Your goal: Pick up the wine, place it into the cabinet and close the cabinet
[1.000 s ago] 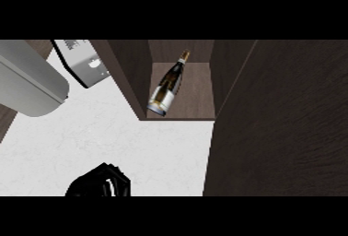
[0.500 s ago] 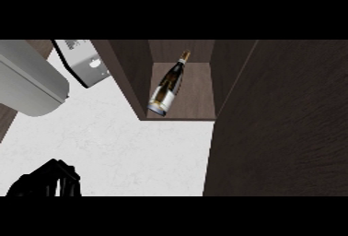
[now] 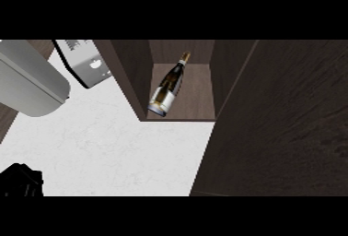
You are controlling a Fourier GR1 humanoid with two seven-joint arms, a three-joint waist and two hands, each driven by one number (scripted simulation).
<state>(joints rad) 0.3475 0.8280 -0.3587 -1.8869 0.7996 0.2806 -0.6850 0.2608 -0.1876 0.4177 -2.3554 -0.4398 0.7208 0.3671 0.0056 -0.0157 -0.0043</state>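
Observation:
The wine bottle, dark glass with a pale label and a gold neck, is inside the open cabinet, on its wooden shelf, with its base towards me and its neck pointing to the back. No hand touches it. A black hand, my left, shows only at the lower left corner over the counter, far from the bottle. It holds nothing that I can see. The right hand is out of sight.
The cabinet's dark wood door stands open and fills the right side of the view. On the left are a large grey rounded appliance and a silver device. The white counter lies between them.
The black hand has slid left along the lower edge, from near the middle to the corner. The bottle has not moved, but the cabinet door has swung a little.

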